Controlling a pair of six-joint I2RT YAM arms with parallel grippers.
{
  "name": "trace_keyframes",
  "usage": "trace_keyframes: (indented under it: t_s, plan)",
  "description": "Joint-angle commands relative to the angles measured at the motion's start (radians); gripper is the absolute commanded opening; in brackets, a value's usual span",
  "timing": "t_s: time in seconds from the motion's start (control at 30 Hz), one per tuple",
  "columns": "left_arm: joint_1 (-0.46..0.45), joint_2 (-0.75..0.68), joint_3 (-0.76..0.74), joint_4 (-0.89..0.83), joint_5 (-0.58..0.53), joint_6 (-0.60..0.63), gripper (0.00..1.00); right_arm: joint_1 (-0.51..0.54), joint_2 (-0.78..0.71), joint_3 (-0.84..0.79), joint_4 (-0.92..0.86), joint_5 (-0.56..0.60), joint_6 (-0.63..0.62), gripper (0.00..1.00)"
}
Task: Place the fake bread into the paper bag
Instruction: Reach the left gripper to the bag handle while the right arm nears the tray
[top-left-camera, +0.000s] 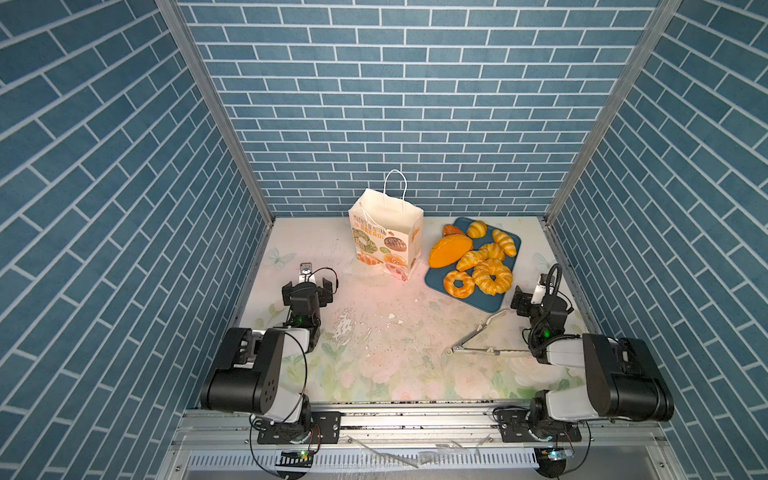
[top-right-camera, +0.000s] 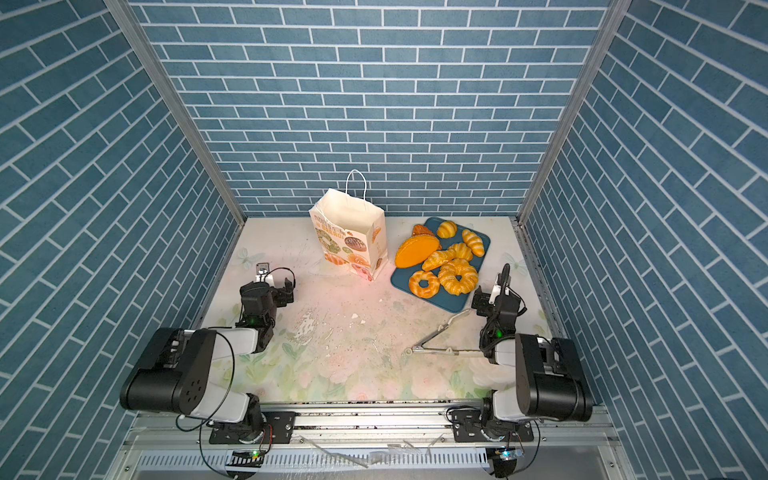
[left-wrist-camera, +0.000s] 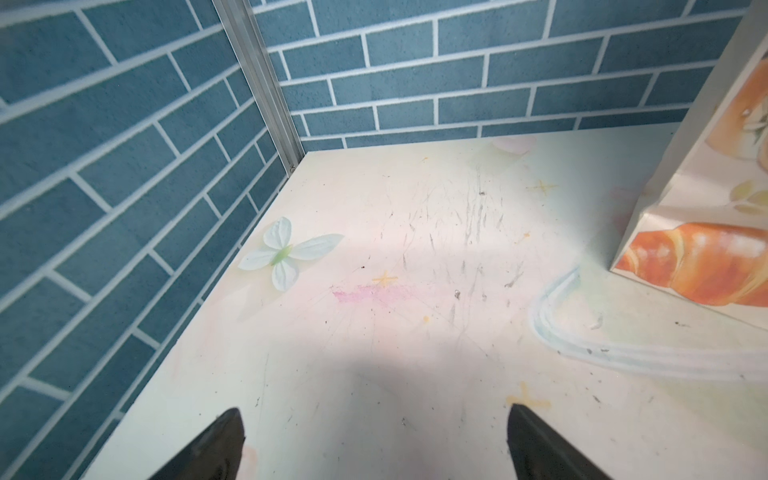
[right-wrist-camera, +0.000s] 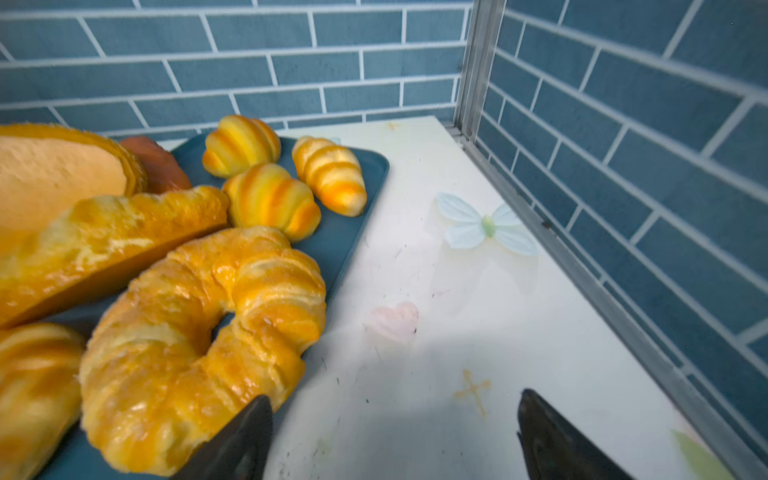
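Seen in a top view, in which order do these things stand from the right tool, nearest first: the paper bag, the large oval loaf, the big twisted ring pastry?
1. The big twisted ring pastry, at the near right corner of the tray, just beside the right tool.
2. The large oval loaf, on the tray's left side.
3. The paper bag, standing left of the tray.

Glossy golden fake bread (right-wrist-camera: 166, 374) crowds a smooth, matt blue tray (right-wrist-camera: 336, 245); nearby, a matt paper bag (top-left-camera: 374, 245), thin shiny metal tongs (top-left-camera: 482, 328) and a scuffed printed surface (top-left-camera: 374, 299).
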Motion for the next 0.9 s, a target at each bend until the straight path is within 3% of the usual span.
trace_keyframes:
  t_s: [0.0,0.13,0.27,0.4,0.53,0.7,0.87]
  plan:
    - [0.001,-0.077,0.048,-0.128,-0.007,0.004,1.0,0.004,-0.146,0.049,-0.144,0.019,0.015,0.92]
    - [-0.005,-0.209,0.059,-0.221,-0.032,-0.04,1.0,0.006,-0.282,0.133,-0.396,-0.027,0.063,0.91]
    - [-0.005,-0.347,0.137,-0.448,0.033,-0.141,1.0,0.015,-0.38,0.226,-0.646,-0.095,0.115,0.89]
    - [-0.007,-0.444,0.251,-0.732,0.189,-0.192,0.96,0.035,-0.451,0.327,-0.889,-0.153,0.146,0.87]
    - [-0.023,-0.521,0.295,-0.812,0.322,-0.257,0.94,0.061,-0.485,0.411,-1.046,-0.215,0.159,0.85]
    - [-0.102,-0.51,0.427,-0.906,0.392,-0.337,0.91,0.138,-0.464,0.514,-1.142,-0.315,0.172,0.82]
    - [-0.209,-0.445,0.566,-0.945,0.396,-0.389,0.9,0.28,-0.402,0.622,-1.217,-0.281,0.127,0.8]
